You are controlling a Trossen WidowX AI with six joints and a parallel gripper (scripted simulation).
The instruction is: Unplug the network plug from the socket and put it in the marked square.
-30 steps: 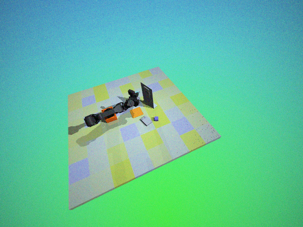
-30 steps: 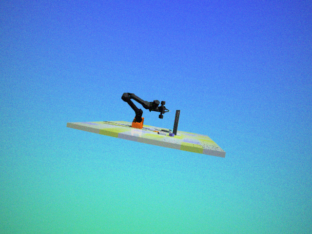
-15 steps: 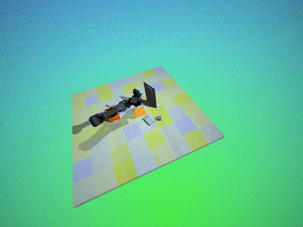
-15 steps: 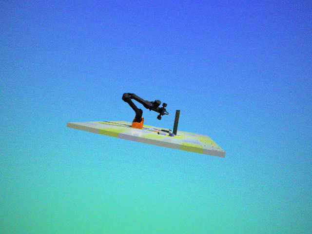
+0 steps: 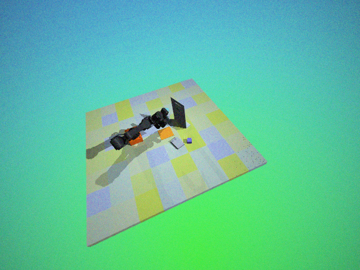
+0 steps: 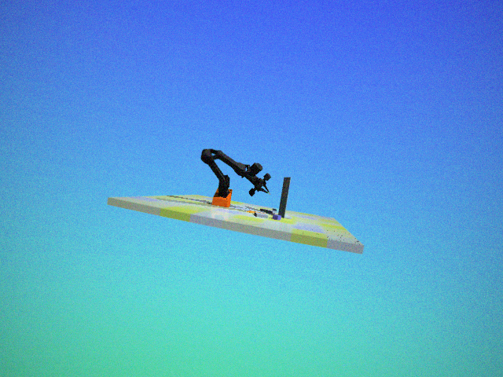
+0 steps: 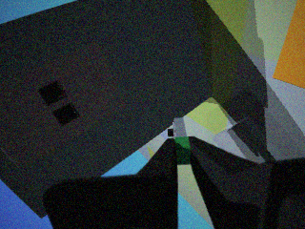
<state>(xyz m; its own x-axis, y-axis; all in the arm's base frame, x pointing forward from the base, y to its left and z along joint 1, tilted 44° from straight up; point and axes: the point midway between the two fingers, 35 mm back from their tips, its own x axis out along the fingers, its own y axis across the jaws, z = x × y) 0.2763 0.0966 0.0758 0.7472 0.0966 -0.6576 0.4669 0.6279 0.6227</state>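
Note:
My gripper [image 5: 167, 117] [image 6: 268, 192] [image 7: 180, 144] is shut on the small grey and green plug [image 7: 182, 144], which shows between the fingertips in the wrist view. It holds the plug in the air in front of the dark upright panel [image 5: 179, 113] [image 6: 284, 197] [image 7: 124, 57], tilted downward and apart from it. Two dark square socket openings [image 7: 51, 93] [image 7: 66, 114] show in the panel, with no plug in them. The orange marked square [image 5: 166, 133] [image 7: 292, 54] lies flat on the table, below and beside the gripper in the top view. The plug's tab cannot be made out.
A flat grey block [image 5: 176, 143] [image 6: 261, 215] lies near the orange square. A small purple cube [image 5: 189, 140] [image 6: 277, 217] stands beside that block, near the panel's foot. The arm's orange base [image 5: 135, 140] [image 6: 222, 199] stands on the patterned table [image 5: 185, 185].

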